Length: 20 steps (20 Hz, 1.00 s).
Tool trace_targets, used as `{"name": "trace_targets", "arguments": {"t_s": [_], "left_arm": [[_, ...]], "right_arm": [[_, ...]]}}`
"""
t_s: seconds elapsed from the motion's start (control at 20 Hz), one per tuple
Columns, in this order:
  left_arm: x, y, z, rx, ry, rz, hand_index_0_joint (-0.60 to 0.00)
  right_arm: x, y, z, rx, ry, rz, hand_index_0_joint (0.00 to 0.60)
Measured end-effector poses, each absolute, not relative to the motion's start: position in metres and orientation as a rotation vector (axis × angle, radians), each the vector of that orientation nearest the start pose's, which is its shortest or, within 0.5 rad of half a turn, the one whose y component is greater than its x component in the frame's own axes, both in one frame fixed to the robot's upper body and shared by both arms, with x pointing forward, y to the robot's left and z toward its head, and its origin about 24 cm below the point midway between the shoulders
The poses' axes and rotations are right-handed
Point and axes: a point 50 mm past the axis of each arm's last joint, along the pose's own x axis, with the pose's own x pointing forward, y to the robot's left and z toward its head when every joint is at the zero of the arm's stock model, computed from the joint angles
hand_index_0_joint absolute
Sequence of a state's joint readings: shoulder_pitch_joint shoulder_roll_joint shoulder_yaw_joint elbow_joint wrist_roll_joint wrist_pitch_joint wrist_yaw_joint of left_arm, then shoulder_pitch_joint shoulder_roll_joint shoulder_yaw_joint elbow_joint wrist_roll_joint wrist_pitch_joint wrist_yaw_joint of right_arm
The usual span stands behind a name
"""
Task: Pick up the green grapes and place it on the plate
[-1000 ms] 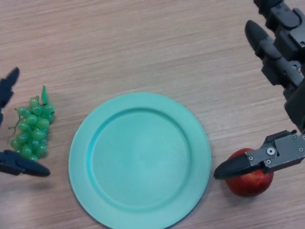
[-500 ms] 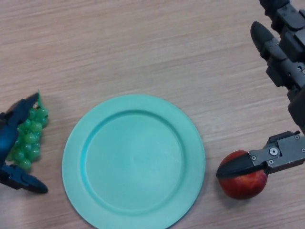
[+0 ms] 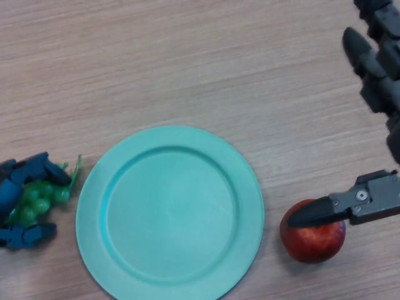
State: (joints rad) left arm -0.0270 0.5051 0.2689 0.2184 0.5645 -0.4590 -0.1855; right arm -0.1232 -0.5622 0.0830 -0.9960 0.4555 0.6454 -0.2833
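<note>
i see my left hand (image 3: 19, 203) curled round the green grapes (image 3: 44, 195) at nine o'clock of the plate (image 3: 169, 211); right hand (image 3: 369, 125) spread above an apple (image 3: 312, 240) at four o'clock.

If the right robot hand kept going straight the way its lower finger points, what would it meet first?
The right robot hand has its lower finger pointing left over the red apple. Straight on, it would likely first reach the rim of the round teal plate, though its height above the table is unclear.

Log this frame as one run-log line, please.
phase: grasping | left hand: curled round green grapes, left of plate | right hand: open, thumb above apple | plate: empty
</note>
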Motion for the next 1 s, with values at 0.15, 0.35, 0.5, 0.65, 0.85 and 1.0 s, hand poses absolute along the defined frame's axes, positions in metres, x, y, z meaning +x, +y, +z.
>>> {"name": "trace_targets", "arguments": {"t_s": [0.15,0.35,0.5,0.65,0.85,1.0], "left_arm": [[0.238,0.272,0.110,1.061,-0.154,-0.101,-0.600],[0.215,0.250,0.183,0.934,-0.399,-0.016,-0.600],[0.198,0.211,0.199,0.900,-0.516,-0.193,-0.600],[0.198,0.193,0.200,0.728,-0.507,-0.298,-0.550],[0.198,0.193,0.199,0.677,-0.503,-0.311,-0.050],[0.197,0.193,0.198,0.665,-0.472,-0.304,0.000]], "right_arm": [[0.196,-0.139,0.211,-0.215,-0.345,0.238,0.000],[0.196,-0.138,0.213,-0.220,-0.356,0.235,0.000],[0.195,-0.136,0.213,-0.216,-0.356,0.243,0.000],[0.195,-0.137,0.212,-0.215,-0.354,0.239,0.000],[0.195,-0.136,0.211,-0.201,-0.351,0.238,0.000],[0.195,-0.133,0.211,-0.187,-0.354,0.256,0.000]]}}
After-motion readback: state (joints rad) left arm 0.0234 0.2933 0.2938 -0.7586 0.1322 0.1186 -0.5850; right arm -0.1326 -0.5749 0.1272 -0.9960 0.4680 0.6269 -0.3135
